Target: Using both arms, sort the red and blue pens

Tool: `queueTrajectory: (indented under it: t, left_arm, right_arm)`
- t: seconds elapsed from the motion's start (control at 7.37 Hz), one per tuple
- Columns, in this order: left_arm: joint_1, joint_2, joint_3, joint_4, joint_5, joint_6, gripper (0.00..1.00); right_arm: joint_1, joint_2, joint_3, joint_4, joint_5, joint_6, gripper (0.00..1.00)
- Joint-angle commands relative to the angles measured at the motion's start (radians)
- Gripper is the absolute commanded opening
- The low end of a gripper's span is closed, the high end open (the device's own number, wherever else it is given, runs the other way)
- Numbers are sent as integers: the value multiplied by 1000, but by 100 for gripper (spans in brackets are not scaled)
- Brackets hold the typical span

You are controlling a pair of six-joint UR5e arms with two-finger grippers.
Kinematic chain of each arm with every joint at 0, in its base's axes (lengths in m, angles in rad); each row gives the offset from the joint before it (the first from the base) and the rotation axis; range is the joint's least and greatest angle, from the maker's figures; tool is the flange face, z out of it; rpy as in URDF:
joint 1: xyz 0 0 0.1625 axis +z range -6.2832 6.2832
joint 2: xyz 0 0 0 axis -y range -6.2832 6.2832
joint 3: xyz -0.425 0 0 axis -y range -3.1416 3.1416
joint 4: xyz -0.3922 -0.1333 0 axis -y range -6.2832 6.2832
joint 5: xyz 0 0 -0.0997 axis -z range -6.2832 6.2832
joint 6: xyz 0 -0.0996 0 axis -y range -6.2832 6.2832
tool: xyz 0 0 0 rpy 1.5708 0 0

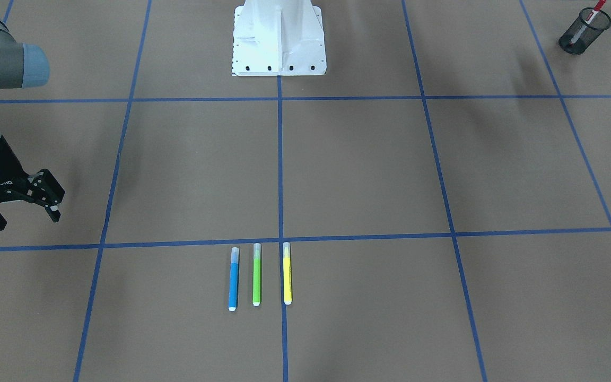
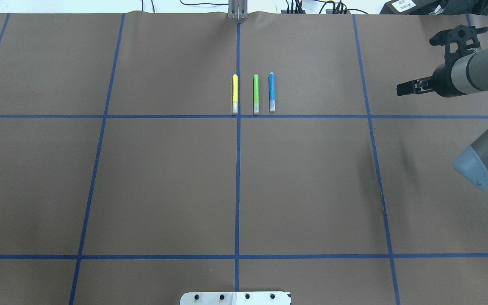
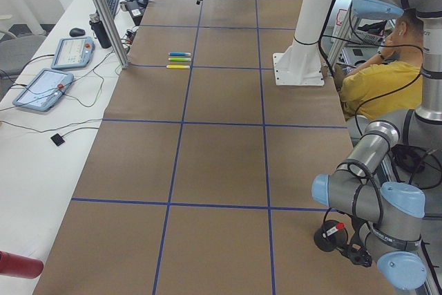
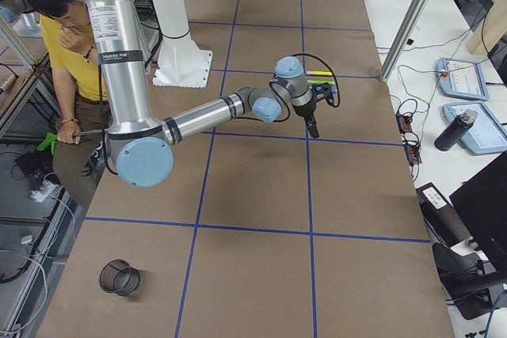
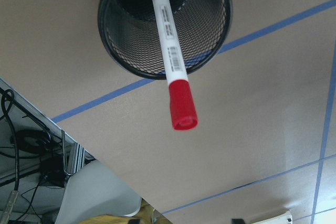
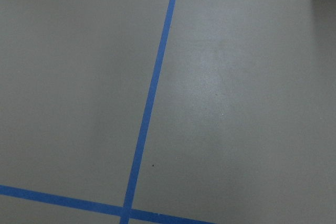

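The blue pen (image 1: 234,278) lies flat on the brown table beside a green marker (image 1: 256,275) and a yellow marker (image 1: 287,273); the same row shows from overhead, with the blue pen (image 2: 271,91) rightmost. The red pen (image 5: 170,51) stands tilted inside a black mesh cup (image 5: 210,51), red cap up; that cup (image 1: 584,32) sits at the table's corner. My right gripper (image 1: 24,216) hovers open and holds nothing, well to the side of the row. My left gripper (image 3: 356,255) hangs close over the cup, and it is opening.
A second, empty mesh cup (image 4: 119,276) stands near the table's right end. The white robot base (image 1: 279,42) is at the robot's edge. A person in a yellow shirt (image 3: 373,81) sits behind the base. Tablets (image 3: 41,88) lie on the side bench.
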Motion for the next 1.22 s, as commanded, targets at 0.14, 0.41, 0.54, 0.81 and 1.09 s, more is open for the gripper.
queueTrajectory:
  t: [0.14, 0.41, 0.54, 0.81, 1.09]
  left_arm:
    - [-3, -84, -1, 7, 3, 3, 100]
    - [-3, -172, -3, -1, 3, 3, 100]
    - [-3, -237, -6, -13, 3, 3, 100]
    - [-2, -314, -10, -185, 2, -7, 100]
    - [38, -340, -15, -436, -1, -7, 100]
  right_arm:
    - [0, 0, 0, 0, -1, 2, 100]
    - [0, -2, 2, 0, 1, 21, 100]
    - [0, -2, 2, 0, 1, 26, 100]
    - [0, 0, 2, 0, 1, 40, 100]
    - [0, 0, 0, -2, 5, 52, 100]
